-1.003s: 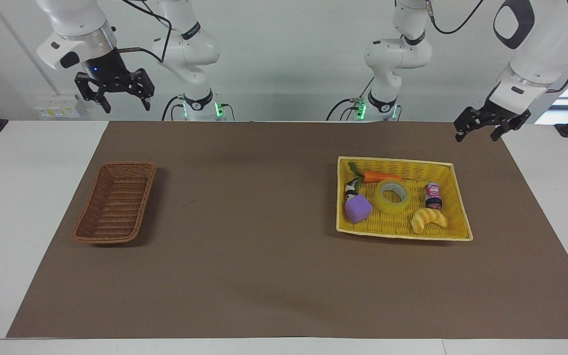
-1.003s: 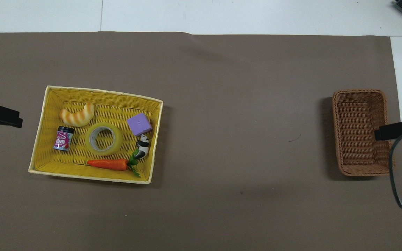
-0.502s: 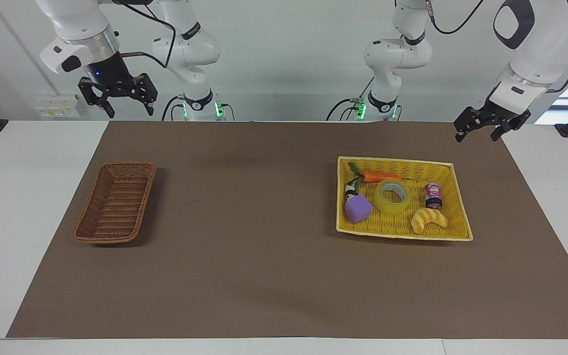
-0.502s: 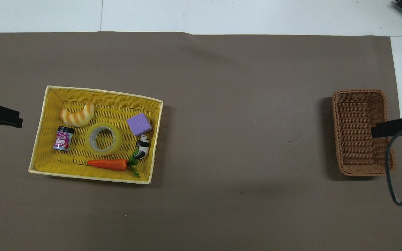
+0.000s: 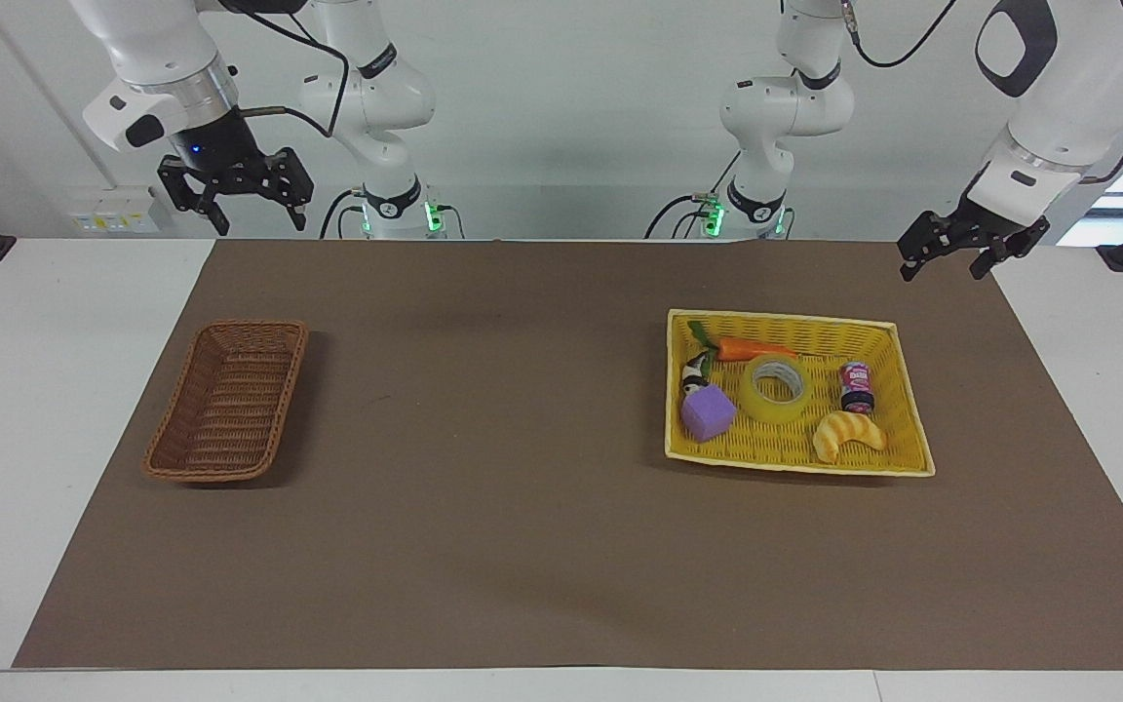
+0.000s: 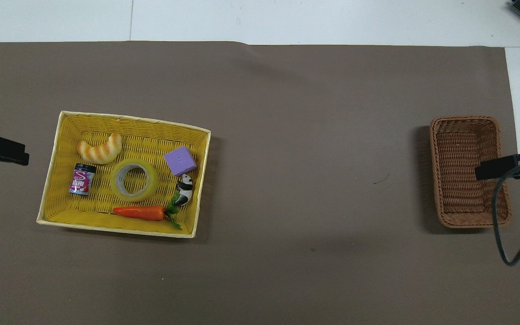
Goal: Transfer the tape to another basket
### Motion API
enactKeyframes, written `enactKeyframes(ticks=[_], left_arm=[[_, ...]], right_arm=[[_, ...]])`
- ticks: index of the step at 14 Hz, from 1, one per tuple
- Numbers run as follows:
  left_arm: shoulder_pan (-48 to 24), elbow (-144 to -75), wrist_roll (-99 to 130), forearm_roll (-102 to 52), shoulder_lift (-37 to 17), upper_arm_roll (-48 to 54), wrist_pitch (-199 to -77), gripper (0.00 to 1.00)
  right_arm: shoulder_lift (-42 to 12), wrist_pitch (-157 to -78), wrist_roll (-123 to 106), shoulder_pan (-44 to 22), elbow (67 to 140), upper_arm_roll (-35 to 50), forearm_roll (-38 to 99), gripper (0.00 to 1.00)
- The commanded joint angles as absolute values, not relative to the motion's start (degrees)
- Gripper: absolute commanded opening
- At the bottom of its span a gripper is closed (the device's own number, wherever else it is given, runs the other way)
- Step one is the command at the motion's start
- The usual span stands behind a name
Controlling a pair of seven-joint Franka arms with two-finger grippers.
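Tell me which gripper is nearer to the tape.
Left. The left gripper hangs open just off the yellow basket holding the tape; the right gripper, also open, is up at the brown basket's end.

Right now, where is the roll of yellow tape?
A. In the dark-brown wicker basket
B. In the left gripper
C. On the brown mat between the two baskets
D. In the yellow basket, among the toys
D: the tape lies flat in the yellow basket, between the purple block and the small can, while the brown basket holds nothing and no gripper touches the tape.
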State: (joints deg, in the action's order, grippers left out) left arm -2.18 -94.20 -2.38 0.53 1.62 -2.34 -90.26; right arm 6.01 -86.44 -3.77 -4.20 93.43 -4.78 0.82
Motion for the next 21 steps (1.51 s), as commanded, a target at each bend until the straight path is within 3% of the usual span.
enactKeyframes(ticks=[1,21], left_arm=[[-1.93,-94.83,-2.72,1.23,2.02,-2.29,-90.70,1.00],[-0.44,-94.66,-2.72,0.97,1.76,-2.29,-91.67,1.00]], right_arm=[[7.12,-87.63,-3.25,-4.66,95.10,-4.48,1.85,1.00],[6.15,-92.11,-2.99,-5.80,96.33,-4.48,1.85,1.00]])
